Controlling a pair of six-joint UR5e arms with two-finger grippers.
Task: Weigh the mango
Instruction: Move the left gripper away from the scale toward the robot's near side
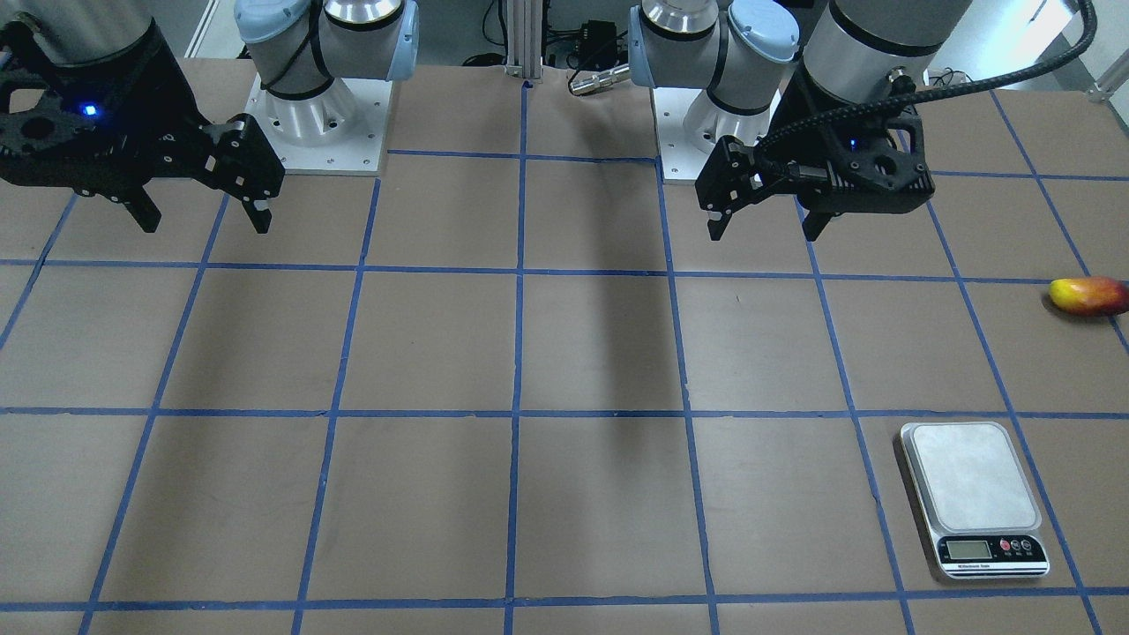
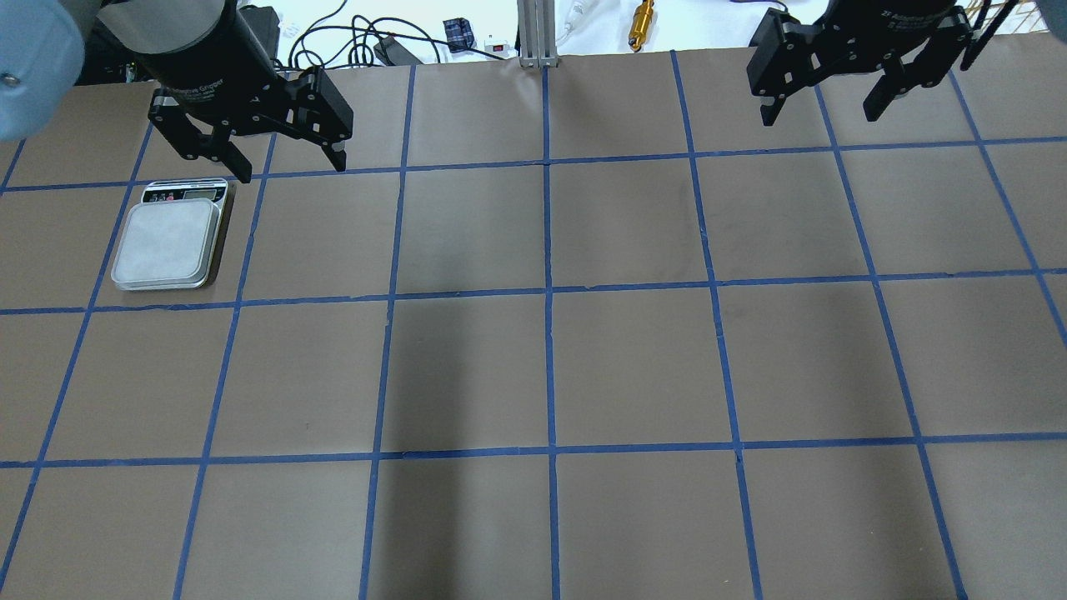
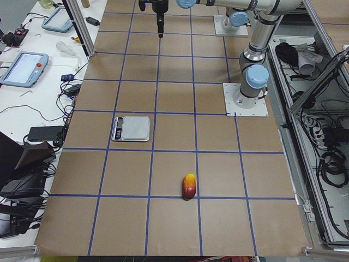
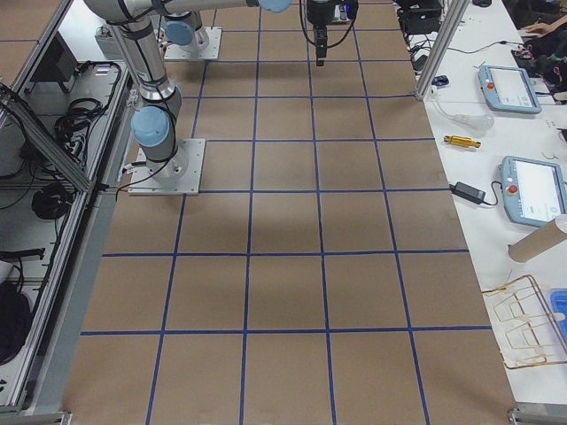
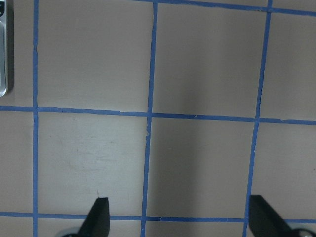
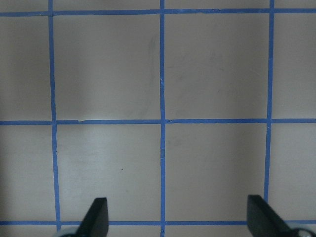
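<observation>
Yellow-to-red oblong mango (image 1: 1089, 296), smooth-skinned, on brown table (image 1: 600, 353)

The front-facing camera looks steeply down toward the robot, the overhead one forward from behind it — both catch the scale (image 1: 970, 476). Side cameras look along the bench (image 3: 174, 131) from either end, far back. Wrist cameras point straight down, high over it.

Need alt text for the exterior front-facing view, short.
A mango lies on the brown gridded table at the view's right edge, apart from the bare silver scale nearer the camera. The left claw and right claw hang open above the table, holding nothing.
</observation>
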